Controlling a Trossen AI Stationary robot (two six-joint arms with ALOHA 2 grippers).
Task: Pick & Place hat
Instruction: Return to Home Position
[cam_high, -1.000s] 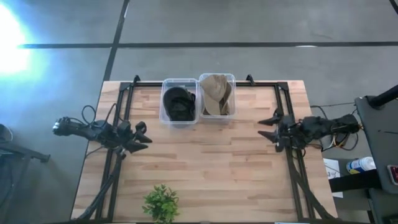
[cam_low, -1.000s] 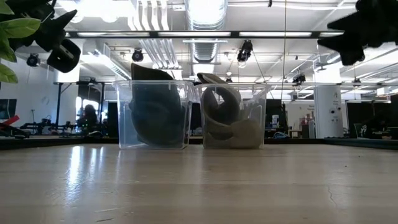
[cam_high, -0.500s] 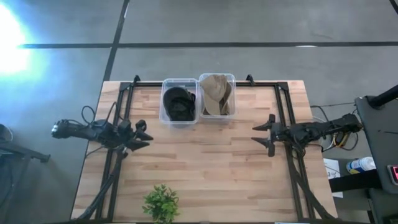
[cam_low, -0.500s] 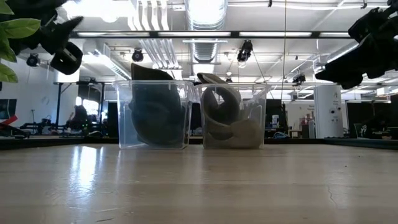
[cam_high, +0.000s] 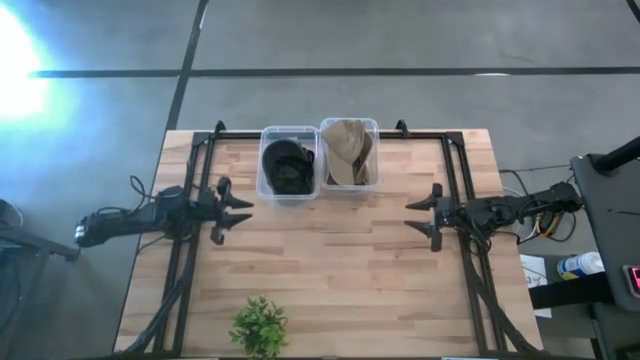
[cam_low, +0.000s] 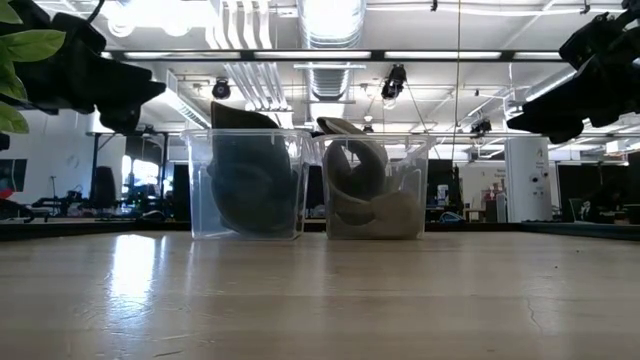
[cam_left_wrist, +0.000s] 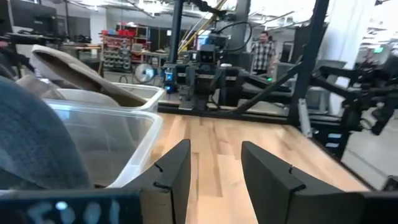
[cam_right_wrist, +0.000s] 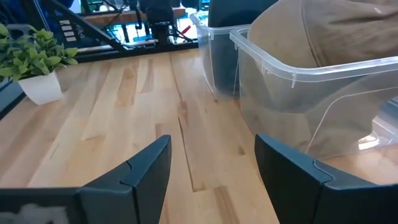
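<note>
A black hat (cam_high: 287, 165) sits in the left clear bin (cam_high: 288, 190), and a tan hat (cam_high: 348, 152) sits in the right clear bin (cam_high: 349, 187), both at the table's far edge. In the low view the black hat (cam_low: 245, 180) and the tan hat (cam_low: 365, 195) stand up against the bin walls. My left gripper (cam_high: 243, 211) is open, above the table left of the black hat's bin. My right gripper (cam_high: 415, 215) is open, above the table right of the bins. Both hold nothing.
A small potted plant (cam_high: 259, 326) stands near the table's near edge, left of centre. A black frame rail (cam_high: 465, 200) runs along the table's sides and far edge. Bare wood (cam_high: 340, 260) lies between the two grippers. A person (cam_left_wrist: 264, 50) stands in the room beyond.
My left gripper has moved toward the table's right and far edge, closer to the black hat's bin, and turned level. My right gripper has moved lower, then kept still. The hats and bins have stayed put.
</note>
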